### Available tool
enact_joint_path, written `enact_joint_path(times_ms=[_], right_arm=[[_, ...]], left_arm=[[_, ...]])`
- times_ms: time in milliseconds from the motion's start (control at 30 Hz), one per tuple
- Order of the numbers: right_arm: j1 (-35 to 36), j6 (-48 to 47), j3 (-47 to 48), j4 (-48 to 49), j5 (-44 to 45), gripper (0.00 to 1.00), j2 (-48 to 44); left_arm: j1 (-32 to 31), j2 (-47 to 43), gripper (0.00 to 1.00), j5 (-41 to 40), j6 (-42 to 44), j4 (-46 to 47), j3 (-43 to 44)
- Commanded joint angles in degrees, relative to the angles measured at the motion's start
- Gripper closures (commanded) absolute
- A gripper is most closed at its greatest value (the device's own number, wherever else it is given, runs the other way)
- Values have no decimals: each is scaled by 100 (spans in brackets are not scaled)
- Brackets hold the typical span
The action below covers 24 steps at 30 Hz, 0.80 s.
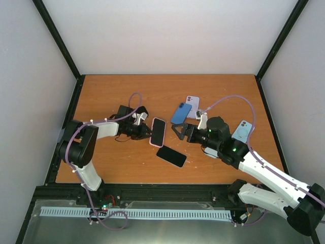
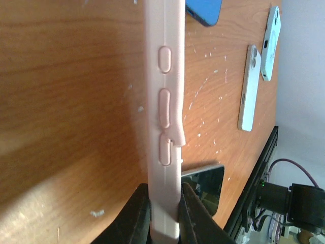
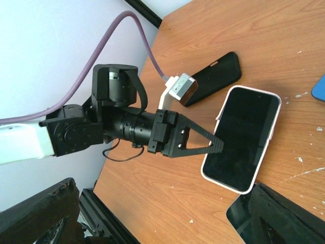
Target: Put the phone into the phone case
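Observation:
A phone with a dark screen sits in a pale pink case [image 1: 158, 131] near the table's middle, seen face-on in the right wrist view [image 3: 241, 145]. My left gripper [image 1: 147, 133] is shut on the case's left long edge. In the left wrist view the case [image 2: 165, 101] runs edge-on between the fingers [image 2: 133, 216], and its rim lip bulges out by the side buttons. My right gripper [image 1: 180, 133] is open and empty just right of the case. Its fingers [image 3: 43, 213] frame the bottom of the right wrist view.
A black phone [image 1: 171, 156] lies in front of the pink case. A blue case [image 1: 181, 113] and a pale purple phone [image 1: 192, 105] lie behind my right gripper. A light blue phone [image 1: 242, 131] lies at the right. A black case [image 3: 213, 76] lies beyond my left gripper.

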Motion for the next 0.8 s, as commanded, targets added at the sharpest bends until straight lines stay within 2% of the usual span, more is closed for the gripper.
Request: enact_joint_path(times_ms=[0,100,200,333,533,600,700,767], right_arm=[[-27,-118,-147,-102,91,11,-111],[-27,-160,-159,-169,110,11,-141],[-27,-226,-189,-273,167,11,-177],[-27,-340,-257,-436,292,11,-149],[-27,-458,-414,-653,344,14,-26],[-27,-469,-461,-740,418,16,17],[-27,-432,-484,-825,572,21,69],[-27,-418,-501,-803,613,27,117]], left_arm=[[156,332,93,-72,221,245,459],[199,505,82,-283,230,107,624],[209,504,67,-539,209,-22,697],[209,360,59,-876,187,-236,732],[209,-83,41,-1084,30,-338,511],[209,-278,33,-1229,-44,-337,402],[209,-591,14,-1500,-211,-340,254],[209,-798,5,-1566,-318,-294,129]])
